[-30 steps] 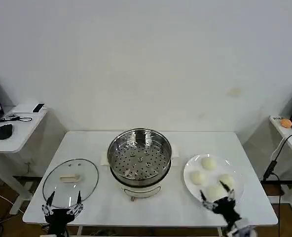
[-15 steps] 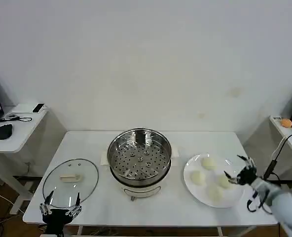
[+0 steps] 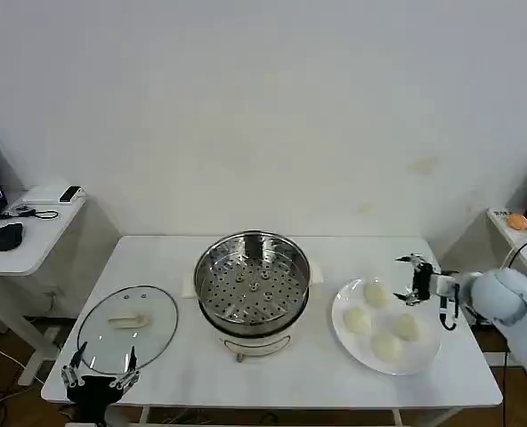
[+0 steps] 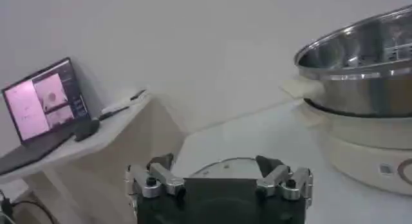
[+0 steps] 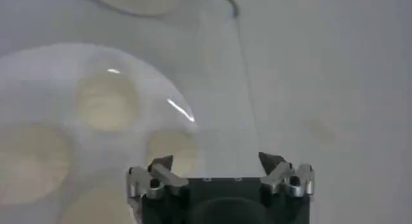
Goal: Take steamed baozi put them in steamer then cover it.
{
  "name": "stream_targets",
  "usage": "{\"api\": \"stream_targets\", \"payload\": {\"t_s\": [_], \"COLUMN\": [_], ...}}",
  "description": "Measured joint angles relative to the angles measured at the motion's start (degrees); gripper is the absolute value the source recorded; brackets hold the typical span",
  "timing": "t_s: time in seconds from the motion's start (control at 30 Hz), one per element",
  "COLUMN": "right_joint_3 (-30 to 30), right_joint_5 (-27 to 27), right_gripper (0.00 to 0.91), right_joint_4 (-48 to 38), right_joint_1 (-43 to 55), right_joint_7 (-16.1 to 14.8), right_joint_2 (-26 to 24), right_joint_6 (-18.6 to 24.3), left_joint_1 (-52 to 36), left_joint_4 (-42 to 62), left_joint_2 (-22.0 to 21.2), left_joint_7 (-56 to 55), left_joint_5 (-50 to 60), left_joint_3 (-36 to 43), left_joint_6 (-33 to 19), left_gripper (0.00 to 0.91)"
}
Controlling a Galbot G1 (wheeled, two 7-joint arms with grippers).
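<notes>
right now my right gripper (image 3: 415,280) hangs over the far right side of the white plate (image 3: 424,356), well above the buns, and its fingers are spread wide with nothing in them. four steamed baozi (image 3: 377,294) sit on that plate, to the right of the steamer (image 3: 252,283), which is in the middle of the table (image 3: 335,253) and has no buns in it yet. the cover (image 3: 126,327) lies flat on the table to the left of the steamer. my left gripper (image 3: 100,382) waits high over the near edge of the table, just by the cover, with its fingers spread too. i think my job now is to pick up the first bun. to do it well, i should pick just one bun, line my fingers up on both sides of it, and come straight down so i don't bump the others. the buns look soft, so i should squeeze gently and not squash it. then i should lift it up high enough to clear the shiny steamer rim before i go across.
</notes>
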Motion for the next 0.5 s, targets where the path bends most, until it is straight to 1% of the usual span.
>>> {"api": "stream_targets", "payload": {"t_s": [0.1, 0.27, 0.5], "right_joint_3": [-6.4, -14.86, -21.06], "right_joint_5": [0.63, 1.49, 1.44], "right_gripper": [0.907, 0.907, 0.907], "right_joint_4": [-1.92, -5.25, -10.32], "right_joint_1": [4.88, 10.7, 15.22], "right_joint_7": [-1.74, -3.21, -3.47], "right_joint_2": [0.02, 1.47, 5.46], "right_joint_6": [-0.07, -0.59, -0.98], "left_joint_1": [-0.45, -1.17, -1.83], "left_joint_4": [0.25, 0.71, 0.67], "left_joint_2": [0.25, 0.6, 1.26], "left_joint_7": [0.23, 0.48, 0.79], "left_joint_5": [0.09, 0.09, -0.13], "left_joint_3": [-0.05, -0.26, -1.32], "left_joint_6": [0.08, 0.09, 0.23], "left_gripper": [0.907, 0.907, 0.907]}}
